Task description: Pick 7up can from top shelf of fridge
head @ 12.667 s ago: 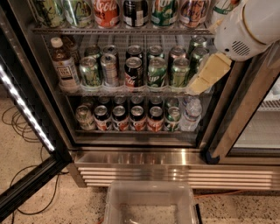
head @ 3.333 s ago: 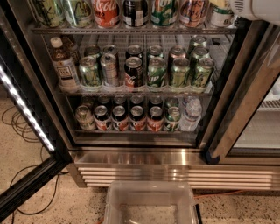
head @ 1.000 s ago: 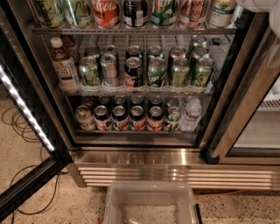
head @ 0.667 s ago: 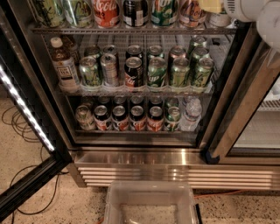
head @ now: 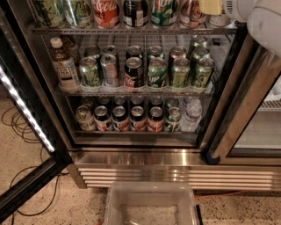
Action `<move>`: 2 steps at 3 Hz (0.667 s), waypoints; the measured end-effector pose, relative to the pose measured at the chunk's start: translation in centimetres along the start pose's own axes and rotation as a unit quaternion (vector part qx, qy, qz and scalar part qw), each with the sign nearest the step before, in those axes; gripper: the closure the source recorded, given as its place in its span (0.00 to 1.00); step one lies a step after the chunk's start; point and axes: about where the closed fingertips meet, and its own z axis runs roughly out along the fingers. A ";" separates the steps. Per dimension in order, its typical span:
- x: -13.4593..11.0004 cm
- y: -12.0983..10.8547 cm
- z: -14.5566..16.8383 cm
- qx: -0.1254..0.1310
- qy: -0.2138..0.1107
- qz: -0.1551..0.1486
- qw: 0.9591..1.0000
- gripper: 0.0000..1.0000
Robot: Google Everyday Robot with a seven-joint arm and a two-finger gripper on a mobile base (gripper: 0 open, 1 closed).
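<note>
Cans fill the fridge [head: 145, 160] in the single camera view. The top shelf [head: 131, 30] runs just under the upper edge, so only the lower parts of its cans show. We take the 7up can [head: 218, 20] to be the green one just left of a brownish can [head: 191, 11]. Its lettering is cut off, so this is our judgement.

The gripper [head: 210, 6] sits at the upper right, its yellow part overlapping the pale can at the shelf's right end from in front. It is part open, but we cannot tell whether it touches the can.

We expect a full can: fairly heavy, stiff-walled, smooth and perhaps slick from the cold. We would take it squarely across the mid-body, firmly enough not to slip. Then we would lift it clear of the wire rack before drawing it out, minding its neighbours.
</note>
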 end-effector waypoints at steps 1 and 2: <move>0.1 0.0 -0.4 0.000 0.000 0.000 1.000 0.42; 0.0 -0.6 -0.3 0.004 -0.003 0.003 1.000 0.41</move>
